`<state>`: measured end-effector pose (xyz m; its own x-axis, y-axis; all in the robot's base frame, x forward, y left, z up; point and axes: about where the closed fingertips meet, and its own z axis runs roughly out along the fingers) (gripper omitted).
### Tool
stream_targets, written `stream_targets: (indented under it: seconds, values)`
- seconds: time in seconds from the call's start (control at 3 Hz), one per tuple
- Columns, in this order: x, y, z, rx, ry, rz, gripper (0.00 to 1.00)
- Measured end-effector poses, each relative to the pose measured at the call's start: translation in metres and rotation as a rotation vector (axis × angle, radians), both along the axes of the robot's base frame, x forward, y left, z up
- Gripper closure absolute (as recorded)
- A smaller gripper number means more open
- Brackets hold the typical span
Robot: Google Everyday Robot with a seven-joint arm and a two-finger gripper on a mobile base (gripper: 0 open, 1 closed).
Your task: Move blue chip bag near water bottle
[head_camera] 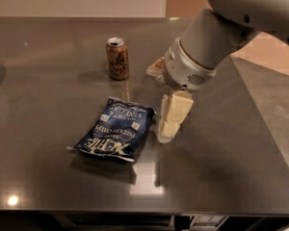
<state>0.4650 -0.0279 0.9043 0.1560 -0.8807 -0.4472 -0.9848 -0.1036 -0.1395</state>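
The blue chip bag lies flat on the dark table, left of centre, with its white lettering facing up. My gripper hangs from the large grey arm and sits low over the table, just right of the bag's upper right corner. The water bottle is wholly hidden behind the arm's wrist.
A brown-orange drink can stands upright behind the bag, left of the arm. The table's front edge runs along the bottom and its right edge slants along the right, with the floor beyond.
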Motion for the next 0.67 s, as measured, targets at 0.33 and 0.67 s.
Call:
stream_targets:
  seconds: [0.33, 0.67]
  values:
    - [-0.004, 0.030, -0.022, 0.001, -0.003, 0.074, 0.00]
    - [-0.004, 0.051, -0.042, -0.008, -0.001, 0.126, 0.00]
